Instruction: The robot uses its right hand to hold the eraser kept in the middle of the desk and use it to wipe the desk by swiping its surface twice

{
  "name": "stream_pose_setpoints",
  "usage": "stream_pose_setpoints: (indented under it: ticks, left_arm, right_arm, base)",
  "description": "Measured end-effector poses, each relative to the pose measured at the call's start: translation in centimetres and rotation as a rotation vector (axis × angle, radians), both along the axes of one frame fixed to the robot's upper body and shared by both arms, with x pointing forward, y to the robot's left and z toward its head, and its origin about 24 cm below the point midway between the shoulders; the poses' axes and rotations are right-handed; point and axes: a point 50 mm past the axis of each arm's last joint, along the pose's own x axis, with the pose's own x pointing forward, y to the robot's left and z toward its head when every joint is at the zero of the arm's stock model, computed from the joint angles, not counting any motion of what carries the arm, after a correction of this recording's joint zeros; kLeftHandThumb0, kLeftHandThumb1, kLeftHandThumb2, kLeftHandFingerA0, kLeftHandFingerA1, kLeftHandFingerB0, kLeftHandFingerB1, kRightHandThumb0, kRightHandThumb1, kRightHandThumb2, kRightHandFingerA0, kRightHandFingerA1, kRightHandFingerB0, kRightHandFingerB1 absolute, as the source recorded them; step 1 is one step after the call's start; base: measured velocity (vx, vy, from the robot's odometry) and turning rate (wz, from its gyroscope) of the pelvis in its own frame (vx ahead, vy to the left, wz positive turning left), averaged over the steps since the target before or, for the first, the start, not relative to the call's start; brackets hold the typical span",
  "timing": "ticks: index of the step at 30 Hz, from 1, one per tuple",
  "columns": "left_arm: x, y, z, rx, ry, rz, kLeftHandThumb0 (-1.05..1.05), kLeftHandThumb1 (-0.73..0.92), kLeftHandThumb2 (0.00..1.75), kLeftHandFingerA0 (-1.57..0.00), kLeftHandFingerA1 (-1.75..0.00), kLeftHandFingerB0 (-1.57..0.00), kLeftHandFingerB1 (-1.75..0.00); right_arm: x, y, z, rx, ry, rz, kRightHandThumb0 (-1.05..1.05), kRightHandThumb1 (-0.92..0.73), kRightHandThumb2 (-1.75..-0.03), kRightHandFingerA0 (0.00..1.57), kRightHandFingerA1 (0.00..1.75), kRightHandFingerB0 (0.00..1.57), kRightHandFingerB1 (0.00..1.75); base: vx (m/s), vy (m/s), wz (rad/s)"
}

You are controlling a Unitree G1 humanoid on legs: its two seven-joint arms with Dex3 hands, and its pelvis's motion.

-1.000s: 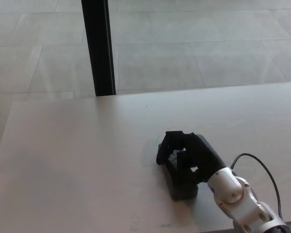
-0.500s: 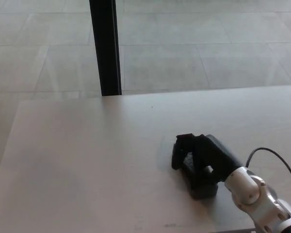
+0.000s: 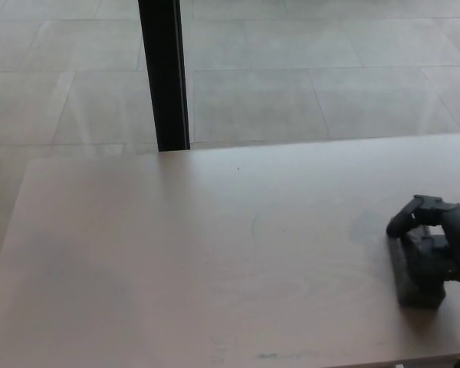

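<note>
The robot's right hand [image 3: 437,234] sits at the far right edge of the head view, low on a pale wooden desk [image 3: 176,253]. Its black fingers [image 3: 414,211] curl down over a dark rectangular eraser [image 3: 414,280], w/ the thumb side hidden, so the hand looks clamped on the block rather than spread. The eraser lies flat under the palm, its long side running toward the near desk edge, its base apparently touching the wood. Only the hand and a sliver of pale wrist show; the rest of the arm is out of frame. The left hand is not visible.

To the hand's left the desk runs bare and wide, w/ a faint smudge just beside the fingers and a small dark speck farther off, toward the far edge. Beyond the desk, past the fingertips, is a grey tiled floor and a black vertical post [image 3: 162,73], well apart from the hand.

Judgement: this reads as the middle of a swipe to the right. To do it well, keep the eraser's base flat and pressed evenly, no tipping onto an edge; keep the grip firm so the block doesn't skid out from under the fingers; sweep on to the right in a straight, steady line across the wood, approx parallel to the near edge, staying clear of that edge.
</note>
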Motion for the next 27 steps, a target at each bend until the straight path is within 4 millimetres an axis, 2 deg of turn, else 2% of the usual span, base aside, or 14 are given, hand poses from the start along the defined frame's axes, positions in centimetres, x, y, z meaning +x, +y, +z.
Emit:
stream_pose_setpoints:
  ticks: [1,2,6,9,10,11,12,13,15,16,17,20,22,27]
  left_arm:
    - [-0.1,0.0,0.0,-0.002,0.001,0.004,-0.56,0.72,0.61,-0.59,-0.88,-0.51,-0.63]
    - [-0.1,0.1,0.0,-0.002,0.002,0.005,-0.57,0.71,0.62,-0.59,-0.89,-0.48,-0.62]
    - [-0.2,0.1,-0.1,-0.002,0.005,0.008,-0.57,0.72,0.61,-0.61,-0.91,-0.54,-0.63]
    - [-0.1,0.1,0.0,0.000,0.003,0.009,-0.57,0.70,0.62,-0.61,-0.91,-0.50,-0.61]
    - [-0.1,0.1,0.0,0.001,0.001,0.009,-0.57,0.71,0.62,-0.61,-0.93,-0.50,-0.62]
    - [-0.1,0.2,0.1,0.003,-0.001,0.009,-0.57,0.71,0.62,-0.63,-0.92,-0.51,-0.64]
    - [-0.1,0.2,0.1,0.004,-0.001,0.009,-0.57,0.73,0.62,-0.59,-0.87,-0.47,-0.60]
    - [-0.1,0.2,0.1,0.005,-0.001,0.009,-0.57,0.73,0.62,-0.59,-0.87,-0.47,-0.60]
    - [-0.1,0.2,0.1,0.004,-0.003,0.012,-0.58,0.69,0.62,-0.58,-0.89,-0.48,-0.61]
    - [-0.1,0.3,0.1,0.003,-0.005,0.015,-0.58,0.71,0.62,-0.58,-0.87,-0.51,-0.61]
    - [-0.1,0.3,0.1,0.003,-0.005,0.016,-0.58,0.71,0.62,-0.58,-0.89,-0.51,-0.62]
    - [-0.1,0.3,0.1,0.005,-0.006,0.016,-0.58,0.72,0.62,-0.56,-0.88,-0.50,-0.62]
    - [0.1,0.3,0.3,0.010,-0.014,0.012,-0.56,0.72,0.61,-0.52,-0.82,-0.50,-0.60]
    - [0.4,0.3,0.7,0.022,-0.028,0.001,-0.57,0.74,0.62,-0.54,-0.86,-0.52,-0.63]
  right_arm:
    - [-0.2,-1.0,0.1,0.001,0.008,-0.034,-0.19,-0.66,-0.96,0.87,1.75,0.61,1.57]
    - [-0.4,-1.7,0.1,-0.004,0.015,-0.053,-0.20,-0.63,-1.03,0.89,1.75,0.68,1.54]
    - [-1.1,-4.5,0.3,-0.029,0.042,-0.125,-0.17,-0.57,-1.07,0.90,1.75,0.68,1.63]
    - [-1.5,-5.8,0.4,-0.025,0.048,-0.164,-0.16,-0.55,-1.10,0.89,1.75,0.70,1.63]
    - [-1.7,-6.3,0.5,-0.031,0.051,-0.175,-0.24,-0.53,-1.15,1.16,1.41,0.97,1.29]
    - [-1.8,-6.7,0.6,-0.035,0.053,-0.184,-0.15,-0.54,-1.13,0.87,1.75,0.71,1.63]
    - [-1.9,-6.9,0.6,-0.039,0.055,-0.190,-0.17,-0.53,-1.10,0.88,1.75,0.69,1.68]
    - [-2.1,-7.5,0.7,-0.050,0.062,-0.202,-0.17,-0.53,-1.10,0.88,1.75,0.69,1.68]
    - [-2.3,-8.1,0.8,-0.063,0.068,-0.216,-0.18,-0.63,-0.91,0.88,1.75,0.66,1.57]
    - [-2.5,-8.4,0.8,-0.071,0.070,-0.225,-0.18,-0.59,-0.95,0.89,1.75,0.66,1.54]
    - [-2.6,-8.6,0.9,-0.077,0.072,-0.231,-0.18,-0.56,-1.01,0.89,1.75,0.70,1.54]
    - [-2.7,-8.8,0.8,-0.087,0.075,-0.236,-0.16,-0.59,-1.01,0.88,1.75,0.71,1.54]
    - [-2.7,-8.7,0.8,-0.087,0.075,-0.236,-0.14,-0.53,-1.09,0.87,1.75,0.75,1.60]
    - [-1.9,-6.9,0.4,-0.067,0.060,-0.207,-0.20,-0.61,-0.88,0.88,1.75,0.71,1.48]
  base:
    - [0.00,0.000,0.00]
    - [0.00,0.000,0.00]
    - [0.00,0.000,0.00]
    - [0.00,0.000,0.00]
    - [0.00,0.000,0.00]
    - [0.00,0.000,0.00]
    - [0.00,0.000,0.00]
    - [0.00,0.000,0.00]
    - [0.00,0.000,0.00]
    - [0.00,0.000,0.00]
    - [0.00,0.000,0.00]
    - [0.00,0.000,0.00]
    - [0.00,0.000,0.00]
    - [0.00,0.000,0.00]
